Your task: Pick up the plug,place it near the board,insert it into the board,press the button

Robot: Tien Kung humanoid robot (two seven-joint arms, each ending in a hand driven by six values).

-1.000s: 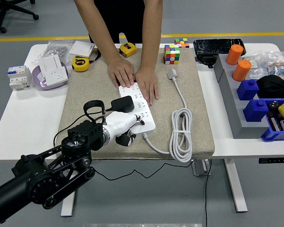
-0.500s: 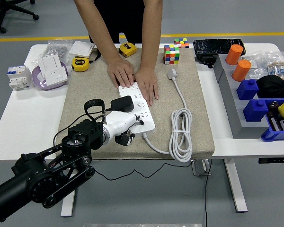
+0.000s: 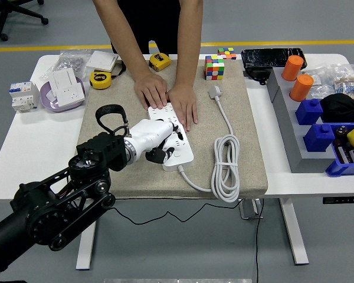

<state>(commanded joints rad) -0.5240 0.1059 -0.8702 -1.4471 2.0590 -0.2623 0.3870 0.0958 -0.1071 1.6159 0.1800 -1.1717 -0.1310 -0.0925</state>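
We see the person's hands (image 3: pixel 168 97) pressing flat on the far end of the power strip (image 3: pixel 174 135), blocking that end. Our left hand (image 3: pixel 154 140) covers its near end. Right of it, the coiled white cable (image 3: pixel 224 168) crowds the mat (image 3: pixel 106 106); the mat's left side lies bare.

**Left hand down over the power strip**

Your left hand (image 3: pixel 153 138) reaches in from the lower left, white fingers (image 3: pixel 165 131) curled low over the near end of the power strip (image 3: pixel 180 154). The person's hands (image 3: pixel 168 97) lie flat on its far end.
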